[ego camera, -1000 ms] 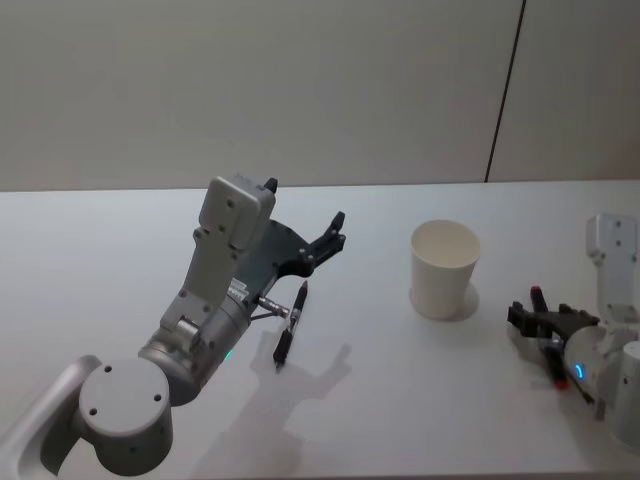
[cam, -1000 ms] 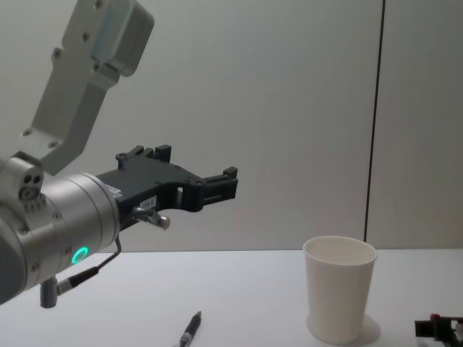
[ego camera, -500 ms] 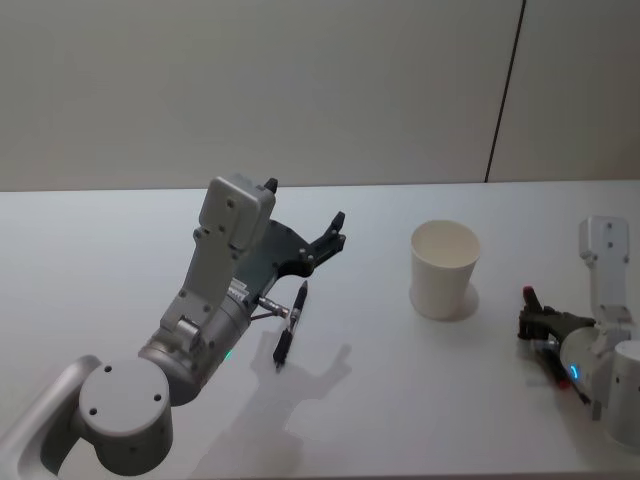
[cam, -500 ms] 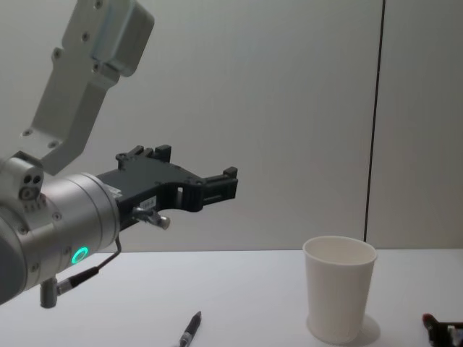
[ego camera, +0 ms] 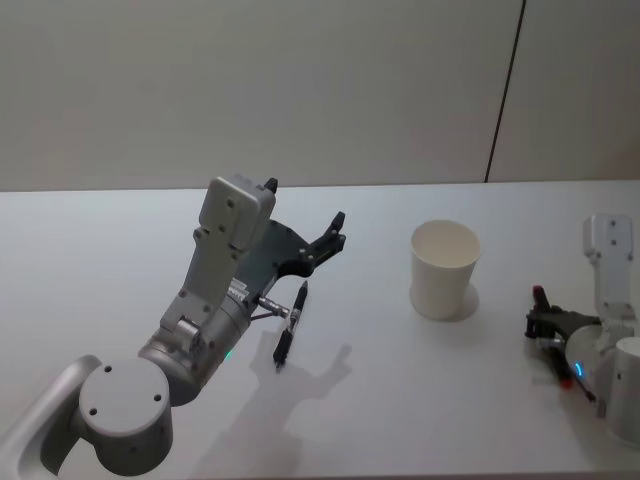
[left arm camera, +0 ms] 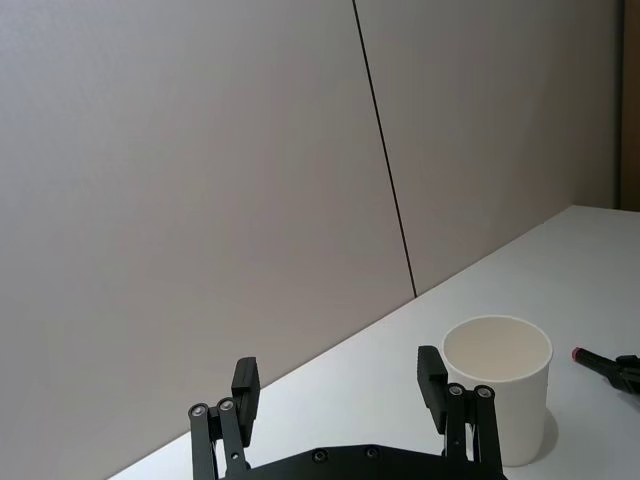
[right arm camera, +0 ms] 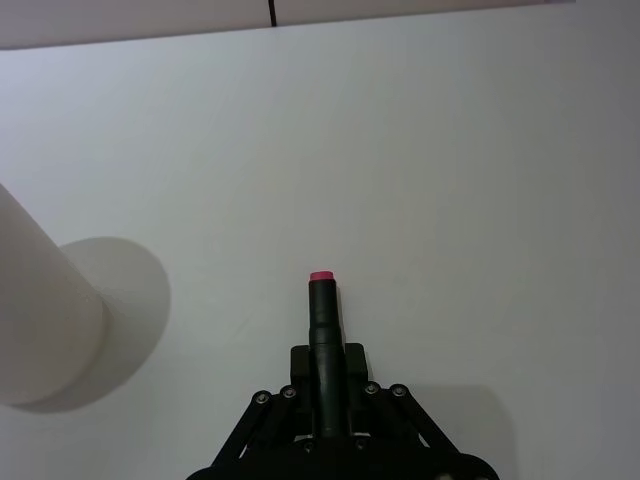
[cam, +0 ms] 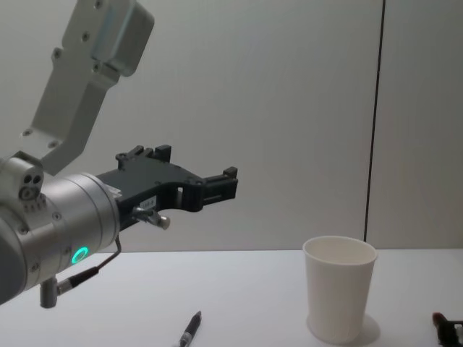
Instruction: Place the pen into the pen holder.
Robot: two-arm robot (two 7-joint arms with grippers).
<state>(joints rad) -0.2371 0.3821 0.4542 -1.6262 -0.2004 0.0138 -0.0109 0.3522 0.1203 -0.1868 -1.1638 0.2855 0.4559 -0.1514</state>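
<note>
A black pen (ego camera: 290, 325) lies on the white table, left of the pen holder, a white paper cup (ego camera: 444, 268) standing upright. My left gripper (ego camera: 305, 215) hangs open in the air above that pen, empty; the left wrist view shows its fingers (left arm camera: 245, 385) spread, with the cup (left arm camera: 497, 400) beyond. Right of the cup, low over the table, my right gripper (ego camera: 545, 325) is shut on a second dark pen (right arm camera: 322, 325) with a pink end that points toward the cup's side (right arm camera: 40, 330).
The white table (ego camera: 420, 400) is bare around the cup and pens. A grey wall with a dark vertical seam (ego camera: 505, 90) rises behind the table's far edge. My left arm's large joint (ego camera: 120, 415) fills the near left corner.
My right gripper with the pink-ended pen has shifted slightly to the right and turned a little. The left arm, the black pen and the cup have not moved.
</note>
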